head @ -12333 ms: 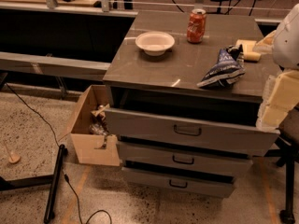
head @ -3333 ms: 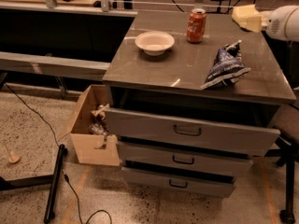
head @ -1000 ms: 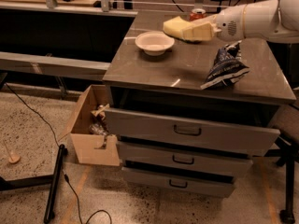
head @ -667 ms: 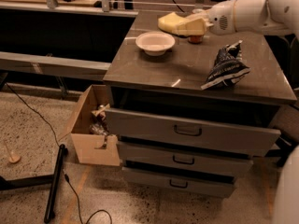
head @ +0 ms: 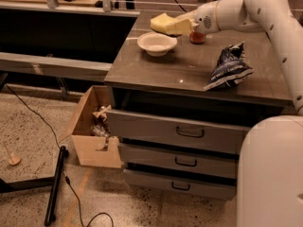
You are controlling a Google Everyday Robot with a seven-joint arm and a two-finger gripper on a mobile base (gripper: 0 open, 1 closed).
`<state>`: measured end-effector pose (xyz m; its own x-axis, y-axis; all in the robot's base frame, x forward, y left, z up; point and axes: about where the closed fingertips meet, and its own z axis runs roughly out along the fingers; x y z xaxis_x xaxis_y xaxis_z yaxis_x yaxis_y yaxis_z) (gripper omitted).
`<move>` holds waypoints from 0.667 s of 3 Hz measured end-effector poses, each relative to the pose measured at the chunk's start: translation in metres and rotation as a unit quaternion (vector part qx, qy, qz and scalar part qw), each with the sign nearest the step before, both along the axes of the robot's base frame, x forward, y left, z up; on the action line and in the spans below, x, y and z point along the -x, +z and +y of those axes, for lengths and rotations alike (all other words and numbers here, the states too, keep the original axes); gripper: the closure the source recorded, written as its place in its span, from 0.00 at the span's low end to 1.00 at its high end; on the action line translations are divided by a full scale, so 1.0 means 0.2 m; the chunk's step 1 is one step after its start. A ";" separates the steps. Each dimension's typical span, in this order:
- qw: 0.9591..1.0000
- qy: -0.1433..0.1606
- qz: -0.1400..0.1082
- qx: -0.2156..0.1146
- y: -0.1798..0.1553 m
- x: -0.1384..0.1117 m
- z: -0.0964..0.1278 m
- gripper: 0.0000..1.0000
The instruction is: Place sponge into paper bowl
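Note:
The white paper bowl point(head: 145, 43) stands empty on the far left part of the cabinet top. My gripper point(head: 171, 26) reaches in from the right on the white arm and hangs just above the bowl's far rim. It is shut on the pale yellow sponge point(head: 158, 22), which sticks out to the left over the back of the bowl and does not touch it.
An orange-red soda can point(head: 198, 38) stands behind the gripper, mostly hidden. A dark blue and white snack bag point(head: 229, 65) lies on the right of the cabinet top point(head: 161, 70). The top drawer point(head: 189, 132) is slightly open. An open cardboard box point(head: 90, 129) sits on the floor at the left.
My arm has carried the sponge leftward, from the cabinet's right side to just above the bowl. The bowl and can have not moved; the bag has shifted slightly.

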<state>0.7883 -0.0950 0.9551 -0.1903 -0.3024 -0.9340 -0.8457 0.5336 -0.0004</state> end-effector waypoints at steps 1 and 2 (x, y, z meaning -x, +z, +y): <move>1.000 0.003 0.001 0.013 -0.05 -0.06 0.06 0.85; 1.000 -0.001 0.004 0.026 -0.10 -0.11 0.10 0.61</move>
<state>0.8105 -0.0756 0.9348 -0.1985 -0.3497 -0.9156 -0.8448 0.5347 -0.0211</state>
